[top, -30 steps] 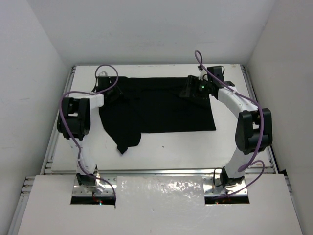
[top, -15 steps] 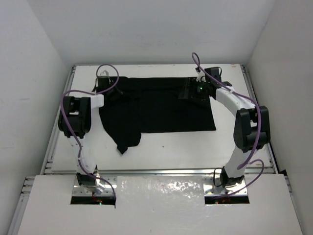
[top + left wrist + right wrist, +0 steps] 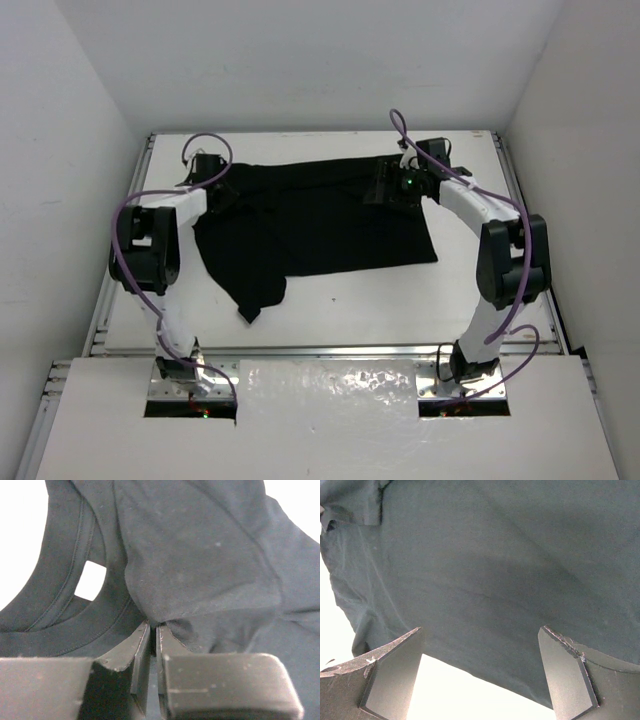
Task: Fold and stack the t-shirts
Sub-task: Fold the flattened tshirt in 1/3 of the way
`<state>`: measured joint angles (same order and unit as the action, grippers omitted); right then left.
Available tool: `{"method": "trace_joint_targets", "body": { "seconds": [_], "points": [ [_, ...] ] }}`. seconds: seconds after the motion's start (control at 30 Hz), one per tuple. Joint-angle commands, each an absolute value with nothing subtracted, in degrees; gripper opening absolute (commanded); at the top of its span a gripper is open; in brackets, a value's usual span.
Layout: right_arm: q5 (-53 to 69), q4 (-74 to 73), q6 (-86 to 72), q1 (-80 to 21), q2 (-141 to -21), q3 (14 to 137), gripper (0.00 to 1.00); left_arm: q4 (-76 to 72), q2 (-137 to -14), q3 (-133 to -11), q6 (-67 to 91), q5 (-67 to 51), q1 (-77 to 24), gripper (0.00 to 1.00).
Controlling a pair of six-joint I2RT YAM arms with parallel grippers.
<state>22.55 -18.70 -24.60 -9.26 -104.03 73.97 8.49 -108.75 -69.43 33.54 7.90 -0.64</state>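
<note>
White worktop (image 3: 350,300) carries the black t-shirt (image 3: 320,215); left tool (image 3: 152,628) pinches its cloth (near the collar), right tool (image 3: 480,631) spread.

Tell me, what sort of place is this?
Probably a robot test booth in a lab: bare white walls box in a white table, a left arm and a right arm are bolted to it, and one black t-shirt lies there.

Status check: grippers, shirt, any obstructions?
Left gripper shut on t-shirt fold by collar. Right gripper open over its edge. T-shirt partly folded. No obstructions seen.
</note>
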Motion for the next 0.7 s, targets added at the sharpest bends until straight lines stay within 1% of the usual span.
{"method": "trace_joint_targets", "body": {
  "seconds": [0.0,0.1,0.17,0.2,0.23,0.3,0.33,0.4,0.43,0.47,0.57,0.6,0.67],
  "points": [
    [21.5,-18.5,-23.5,-9.7,-104.9,76.3,0.93,11.5,-110.1,-71.1,34.4,12.2,0.0,0.08],
    [18.7,-19.7,-22.0,-9.7,-107.4,78.2,0.93,13.4,-112.9,-73.3,33.8,12.1,0.0,0.13],
    [15.4,-19.6,-20.7,-9.6,-108.6,79.9,0.93,14.6,-113.4,-73.3,33.7,11.7,0.0,0.22],
    [11.9,-19.3,-20.5,-9.5,-110.4,80.6,0.94,15.1,-113.1,-73.0,33.9,12.8,0.0,0.27],
    [10.7,-19.8,-20.2,-9.3,-111.7,83.4,0.94,16.6,-111.8,-72.7,34.2,14.0,0.0,0.42],
    [10.6,-21.5,-19.2,-8.4,-114.7,87.3,0.94,16.8,-109.2,-70.7,34.5,16.3,0.0,0.59],
    [10.0,-22.0,-18.1,-8.1,-117.8,91.6,0.94,16.2,-105.4,-70.0,34.3,16.9,0.0,0.74],
    [9.8,-24.3,-17.5,-6.8,-121.4,96.4,0.94,16.4,-101.9,-70.0,33.9,18.4,0.0,0.87],
    [9.1,-25.2,-17.5,-6.2,-124.9,101.1,0.93,16.9,-99.3,-70.7,33.5,18.6,0.0,0.97],
    [8.7,-25.8,-17.4,-5.8,-126.3,103.0,0.93,17.1,-98.4,-71.6,33.1,18.6,0.0,0.99],
    [7.9,-26.4,-16.2,-4.4,-130.2,106.9,0.92,20.4,-99.8,-77.9,32.5,19.1,0.0,0.99],
    [7.3,-25.8,-15.6,-4.0,-130.6,107.0,0.91,22.7,-102.0,-81.1,32.4,17.5,0.0,0.96],
    [6.5,-24.5,-13.6,-3.5,-131.6,107.4,0.89,23.3,-103.4,-82.2,32.1,14.9,0.0,0.89]
  ]
}}
